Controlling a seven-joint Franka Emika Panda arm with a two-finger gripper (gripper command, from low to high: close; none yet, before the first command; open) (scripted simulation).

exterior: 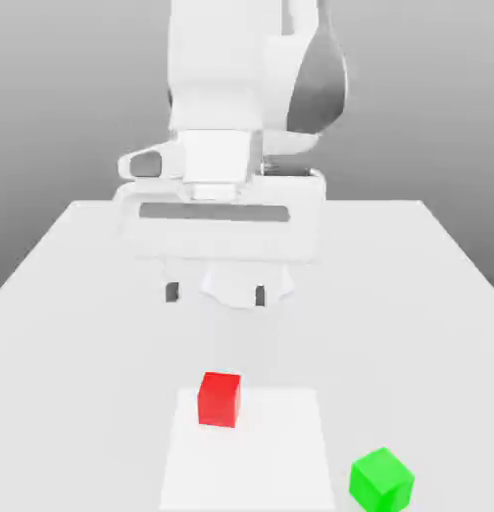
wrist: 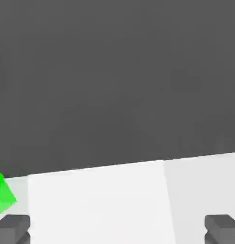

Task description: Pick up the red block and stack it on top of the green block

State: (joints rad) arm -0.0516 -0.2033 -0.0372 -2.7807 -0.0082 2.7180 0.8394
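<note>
The red block [exterior: 219, 398] sat toward the bench's [exterior: 81, 330] near edge, the green block [exterior: 381, 478] apart by the near corner on the exterior view's right. The gripper [exterior: 216, 293] hung above and behind, jaws wide, empty. I judged the approach still ahead: descend over red.

White table [exterior: 81, 300], paler square patch [exterior: 281, 450]
</note>
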